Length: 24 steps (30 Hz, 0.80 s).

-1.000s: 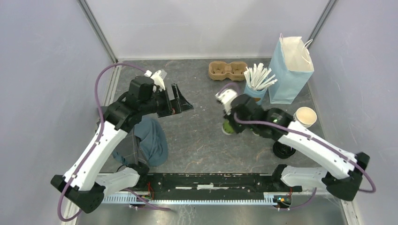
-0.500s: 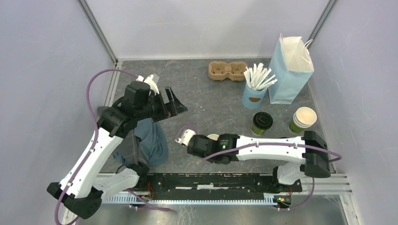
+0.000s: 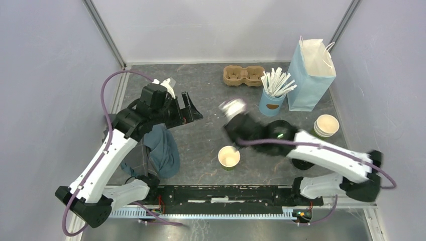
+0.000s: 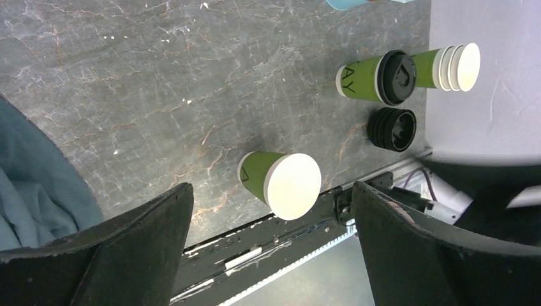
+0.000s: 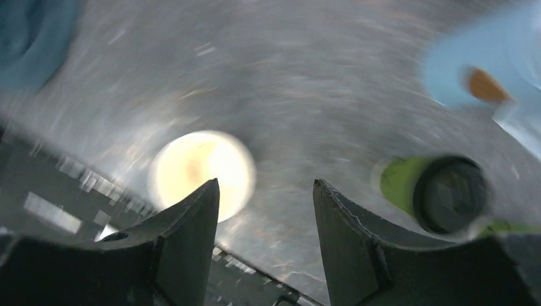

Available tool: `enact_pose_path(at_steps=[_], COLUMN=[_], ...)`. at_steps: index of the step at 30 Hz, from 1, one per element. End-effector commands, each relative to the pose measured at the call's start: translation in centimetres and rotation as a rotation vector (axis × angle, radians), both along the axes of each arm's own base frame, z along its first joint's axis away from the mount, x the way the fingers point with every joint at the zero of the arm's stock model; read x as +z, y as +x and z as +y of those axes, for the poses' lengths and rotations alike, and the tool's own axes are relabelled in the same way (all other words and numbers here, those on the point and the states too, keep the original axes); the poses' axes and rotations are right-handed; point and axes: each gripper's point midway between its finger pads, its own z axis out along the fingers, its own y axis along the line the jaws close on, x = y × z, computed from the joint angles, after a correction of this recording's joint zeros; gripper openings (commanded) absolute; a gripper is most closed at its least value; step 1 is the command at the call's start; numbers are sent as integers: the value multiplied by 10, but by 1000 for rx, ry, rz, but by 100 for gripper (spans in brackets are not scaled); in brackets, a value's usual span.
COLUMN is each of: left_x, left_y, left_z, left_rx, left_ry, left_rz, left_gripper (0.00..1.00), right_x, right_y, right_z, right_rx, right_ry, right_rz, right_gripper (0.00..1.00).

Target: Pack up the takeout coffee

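Robot lab test cell, plain grey walls [image 3: 45,60], aluminium frame posts [image 3: 104,32], dark marbled table [image 3: 211,95]

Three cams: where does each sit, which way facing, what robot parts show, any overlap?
Top external: above and behind the bases, looking down at the table; left arm and right arm show.
Left wrist: on the left arm, looking down through the open left gripper at the lidless green cup.
Right wrist: blurred, looking down past the open right gripper.
Shared: both wrist views hold the lidless green cup and the lidded takeout coffee.
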Motion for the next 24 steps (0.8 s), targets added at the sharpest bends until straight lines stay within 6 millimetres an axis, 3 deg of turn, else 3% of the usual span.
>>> enact_pose_path(at_steps=[1,4,6,10,15,24], left_x=[12,9,7,-2,-17,-26], left_y=[12,18,23,33,40,39], left_z=[-3,-10,-15,-24,-33,-49], left_rx=[-57,-100,-127,-180,-243,-326], left_ry=[30,38,45,69,85,125], left_rz=[-82,-91,-94,-90,-66,-59], left_gripper=[100,100,100,100,100,100], right_x=[3,-25,-49,-80,-112,-139], right_y=[43,46,39,31,31,24], right_z=[-131,-191,-220,-258,-270,-284], right_rx=[-503,-734,-847,-1018,-1027,-1079], right_ry=[50,65,68,120,152,157], right_rz=[17,83,143,208,279,322], right_gripper=[62,63,62,56,51,44])
